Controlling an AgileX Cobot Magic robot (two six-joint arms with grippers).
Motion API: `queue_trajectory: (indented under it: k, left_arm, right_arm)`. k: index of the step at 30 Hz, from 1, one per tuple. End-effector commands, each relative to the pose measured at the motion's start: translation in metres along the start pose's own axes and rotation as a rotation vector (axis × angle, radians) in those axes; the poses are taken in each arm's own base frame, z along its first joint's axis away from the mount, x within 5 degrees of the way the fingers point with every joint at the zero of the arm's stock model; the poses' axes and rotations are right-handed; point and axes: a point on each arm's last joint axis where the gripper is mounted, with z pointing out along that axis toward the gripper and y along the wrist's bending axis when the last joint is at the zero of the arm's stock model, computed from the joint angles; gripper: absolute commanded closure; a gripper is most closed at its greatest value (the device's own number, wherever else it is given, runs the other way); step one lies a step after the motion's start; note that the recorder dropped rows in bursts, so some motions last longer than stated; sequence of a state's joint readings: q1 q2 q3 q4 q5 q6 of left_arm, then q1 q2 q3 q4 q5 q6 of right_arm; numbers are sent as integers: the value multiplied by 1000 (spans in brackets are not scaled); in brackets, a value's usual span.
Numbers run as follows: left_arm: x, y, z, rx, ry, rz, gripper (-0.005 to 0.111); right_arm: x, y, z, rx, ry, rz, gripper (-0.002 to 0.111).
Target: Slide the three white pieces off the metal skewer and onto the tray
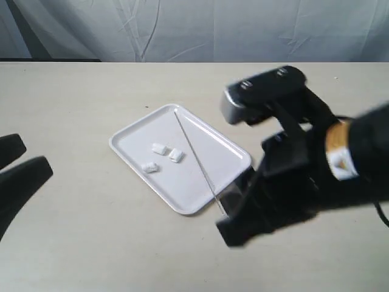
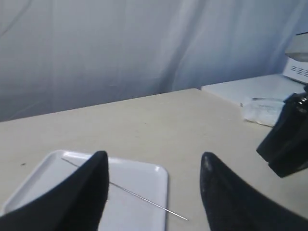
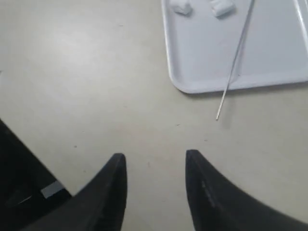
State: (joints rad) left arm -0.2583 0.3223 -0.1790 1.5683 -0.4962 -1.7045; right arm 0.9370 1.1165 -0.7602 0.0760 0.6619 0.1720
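Note:
The white tray (image 1: 213,143) lies mid-table. On it, three white pieces (image 1: 160,148) (image 1: 176,156) (image 1: 149,166) rest loose, left of the metal skewer (image 1: 193,155). The bare skewer lies across the tray, its near tip past the rim (image 3: 217,118). My left gripper (image 1: 36,157) is open at the left edge, well away from the tray; its wrist view shows the tray (image 2: 144,178) and skewer (image 2: 144,198) beyond its open fingers (image 2: 101,163). My right gripper (image 3: 153,159) is open over bare table near the tray's corner (image 3: 192,89), holding nothing.
A grey cloth backdrop (image 1: 194,30) hangs behind the table. The right arm's black body (image 1: 304,164) looms over the table's right side. A white device (image 2: 298,62) and crumpled clear plastic (image 2: 262,110) sit on a side surface. A dark shape (image 3: 19,187) stands beside the right gripper.

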Motion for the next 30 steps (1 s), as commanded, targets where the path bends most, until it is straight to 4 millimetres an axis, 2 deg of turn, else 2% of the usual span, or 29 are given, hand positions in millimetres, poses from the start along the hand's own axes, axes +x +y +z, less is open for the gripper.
queue_trajectory:
  k: [1,7,10,25,28,30]
  left_arm:
    - [9,-12,-12,68,24,38,52]
    - [15,-11,-14,52,18,-5,52]
    - [17,-16,-15,114,40,-5,52]
    - [16,-14,-15,95,33,-1,52]
    - [16,-14,-15,95,33,-1,52]
    - [16,-14,-15,95,33,-1,52]
  right_arm:
    - [52,1,-15,-92,-208,-62,69]
    - [109,-16,-11,-142,-381,-58,69]
    - [126,-21,-5,-147,-374,-40,69]
    - [128,-21,-5,-147,-358,-32,69]
    - [126,-26,-15,-123,-452,-28,69]
    - [124,-38,-28,-45,-571,32,69]
